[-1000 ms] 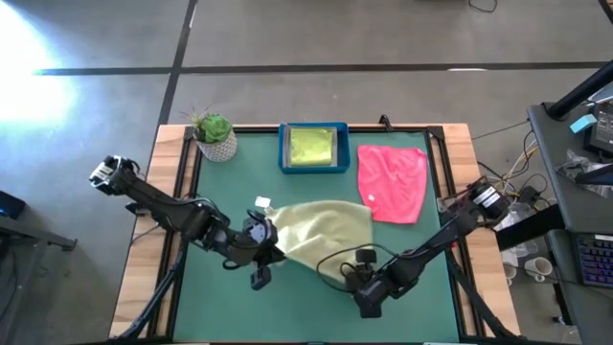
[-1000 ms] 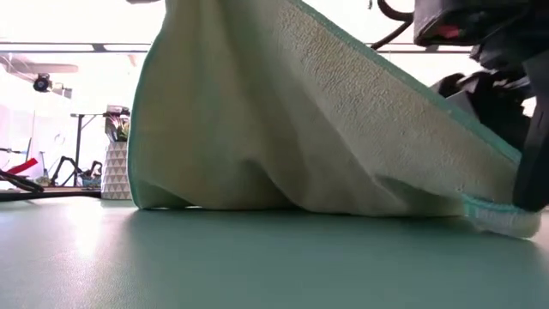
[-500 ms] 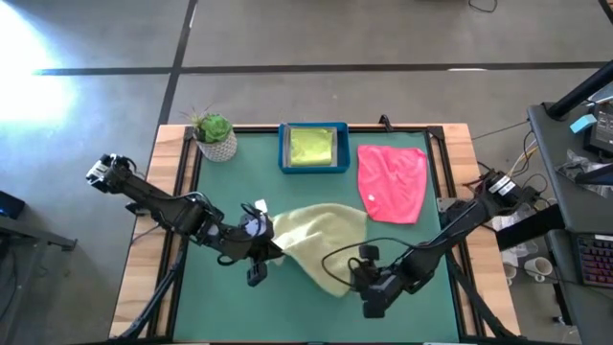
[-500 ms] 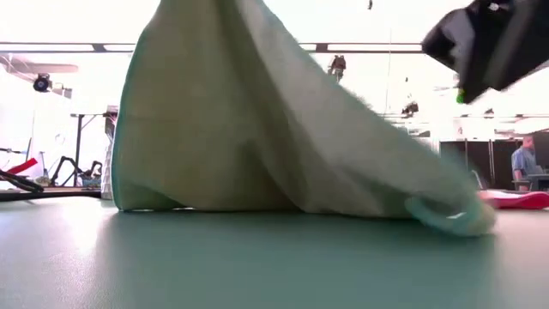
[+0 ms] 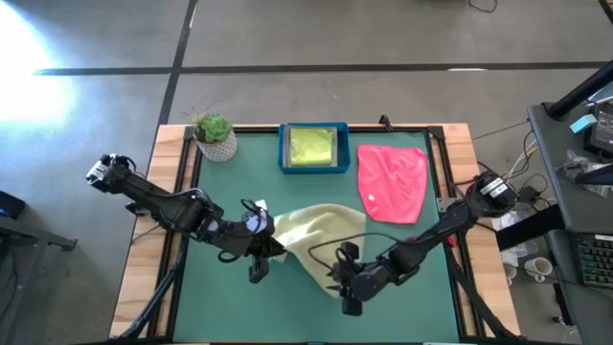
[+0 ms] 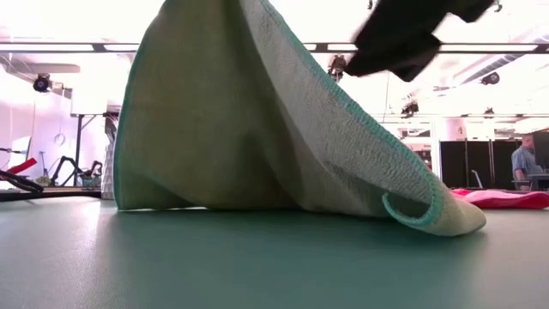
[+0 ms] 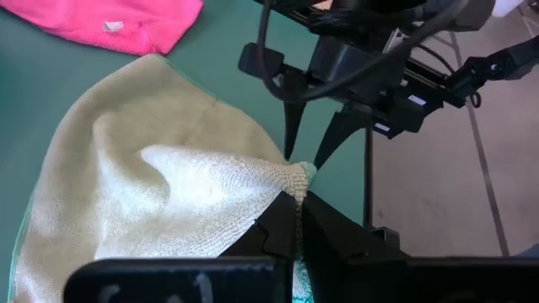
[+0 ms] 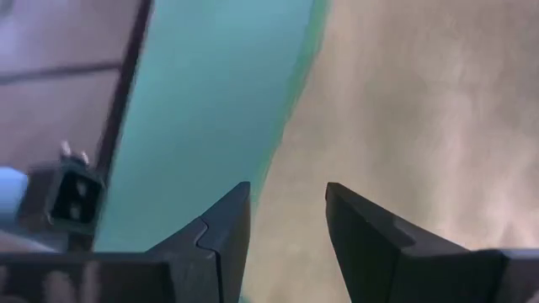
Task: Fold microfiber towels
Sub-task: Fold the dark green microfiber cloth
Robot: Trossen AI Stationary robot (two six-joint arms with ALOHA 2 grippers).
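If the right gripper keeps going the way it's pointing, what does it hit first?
Most likely the sage towel: the open right gripper points at its edge, where cloth meets the green mat. Depth is unclear, so it may graze the mat.

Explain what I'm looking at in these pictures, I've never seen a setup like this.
It is a robot with two dark arms at a green table, each ending in a two-fingered claw. One picture looks straight down from above, one sits at table height, and two come from cameras on the arms' wrists. On the table lie a pale sage towel, a pink towel, a blue tray holding a lime green towel, and a small potted plant. The left claw is shut on a corner of the sage towel, lifting it. The right claw is open, hovering at the towel's edge and holding nothing.
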